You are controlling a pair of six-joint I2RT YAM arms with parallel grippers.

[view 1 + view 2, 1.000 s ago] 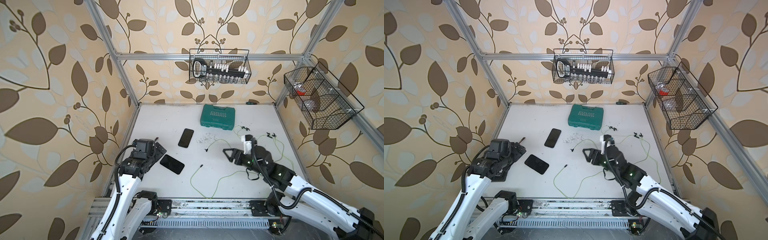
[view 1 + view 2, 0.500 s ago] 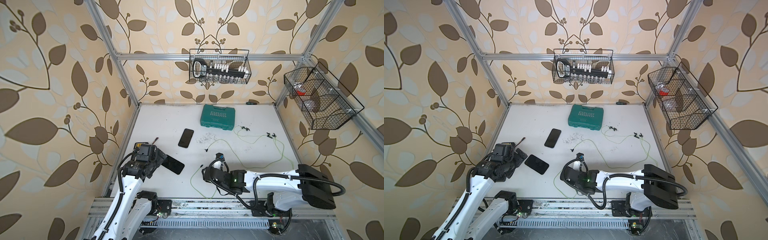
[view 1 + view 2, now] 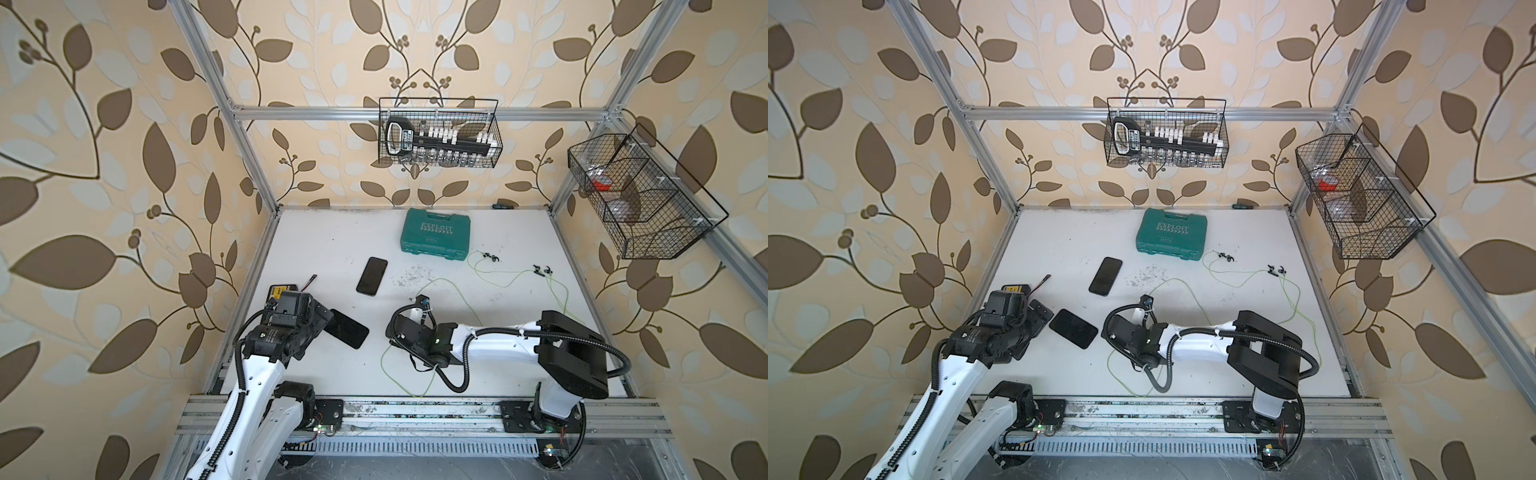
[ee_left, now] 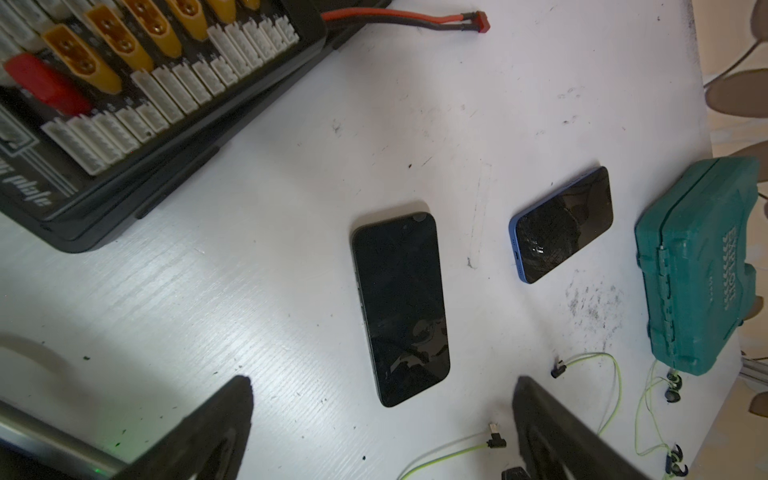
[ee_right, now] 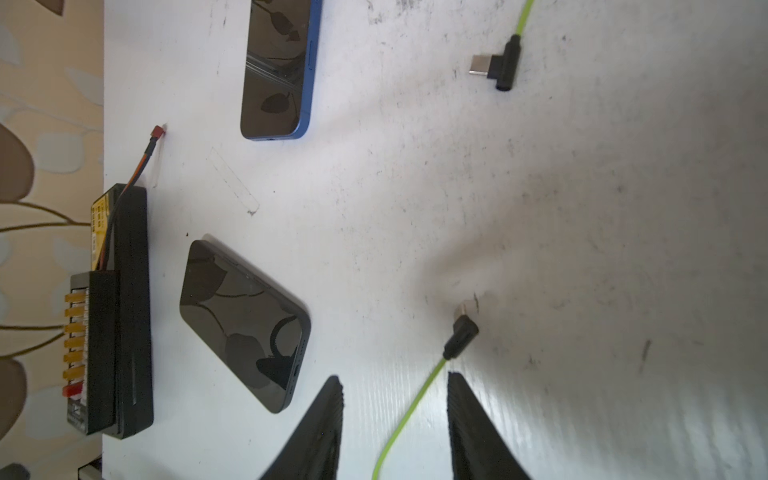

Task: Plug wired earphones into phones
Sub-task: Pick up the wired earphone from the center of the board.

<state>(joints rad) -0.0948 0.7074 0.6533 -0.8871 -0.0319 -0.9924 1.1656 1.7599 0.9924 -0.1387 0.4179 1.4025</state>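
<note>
Two black phones lie on the white table: a near phone (image 3: 347, 329) (image 4: 401, 307) and a blue-edged far phone (image 3: 371, 275) (image 5: 276, 68). My left gripper (image 4: 382, 382) (image 3: 321, 322) is wide open, hovering at the near phone's end and holding nothing. My right gripper (image 5: 395, 378) (image 3: 400, 329) hangs low over the table. Its jaws stand apart on either side of a yellow-green earphone cable (image 5: 409, 409), just behind its angled black plug (image 5: 461, 332). A second plug (image 5: 500, 62) lies farther off. The earbuds (image 3: 490, 257) (image 3: 542, 270) rest at the back right.
A teal toolbox (image 3: 434, 235) sits at the back. A black charger board (image 4: 124, 104) with yellow connectors and a red-tipped lead (image 4: 478, 20) lies at the left edge. Cable loops (image 3: 409, 386) trail near the front rail. Wire baskets (image 3: 438, 133) hang on the walls.
My right arm swung from the back right down to the front middle over the near plug, and its jaws narrowed. My left gripper edged toward the near phone and stayed open.
</note>
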